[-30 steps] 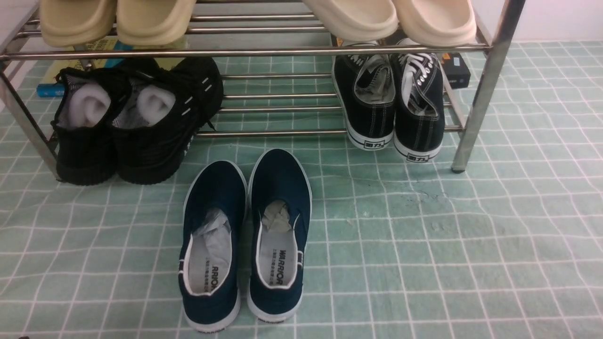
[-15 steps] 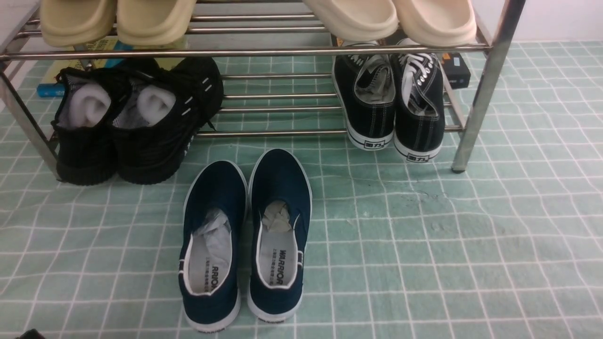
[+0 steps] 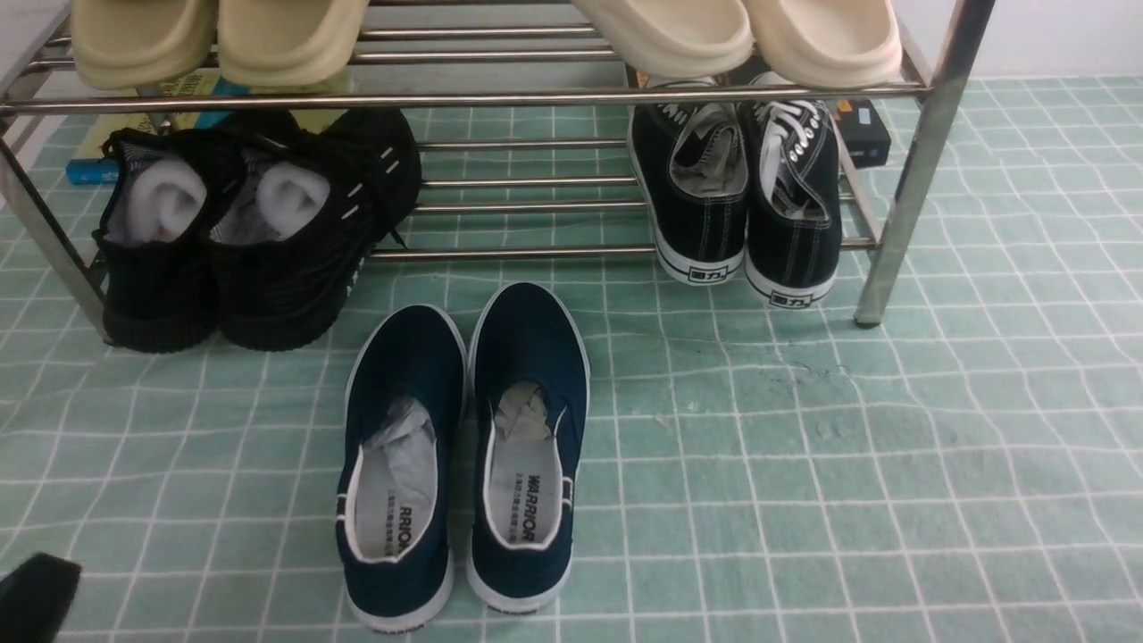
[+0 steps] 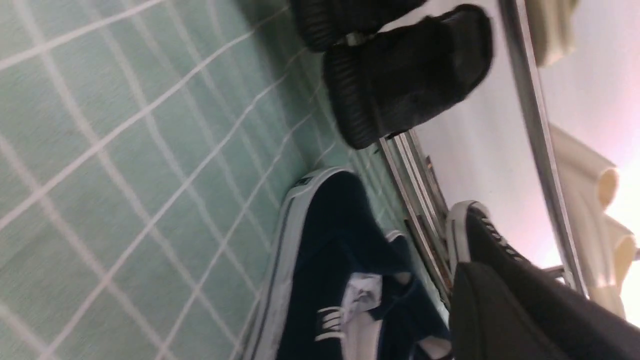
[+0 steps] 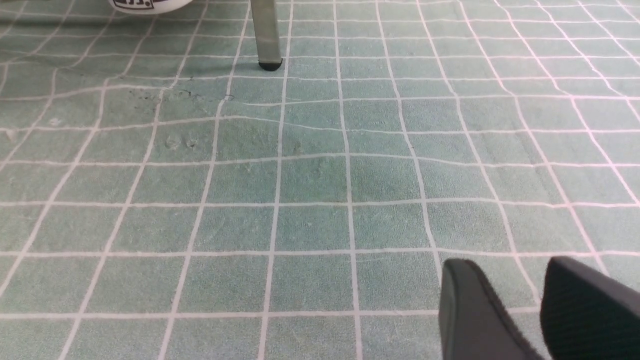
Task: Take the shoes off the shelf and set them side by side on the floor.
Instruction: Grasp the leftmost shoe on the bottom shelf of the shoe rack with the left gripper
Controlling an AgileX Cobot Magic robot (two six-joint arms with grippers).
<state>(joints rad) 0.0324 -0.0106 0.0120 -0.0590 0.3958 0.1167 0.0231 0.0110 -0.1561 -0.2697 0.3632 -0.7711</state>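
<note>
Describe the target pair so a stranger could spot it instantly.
Find the chrome shelf; on its lower tier, left end, sit the shoes. They are all black, soles included, with white foam stuffing, unlike the white-laced pair at the right end.

Floor point(image 3: 804, 446): mint-green cloth, white grid, slightly wrinkled. Chrome shelf point(image 3: 929, 134) stands on it. Navy slip-ons point(image 3: 464, 446) side by side on floor, just before shelf. Lower tier: black sneakers point(image 3: 277, 259) left, lace-ups point(image 3: 741, 205) right. Top tier: cream slippers point(image 3: 286, 36).
</note>
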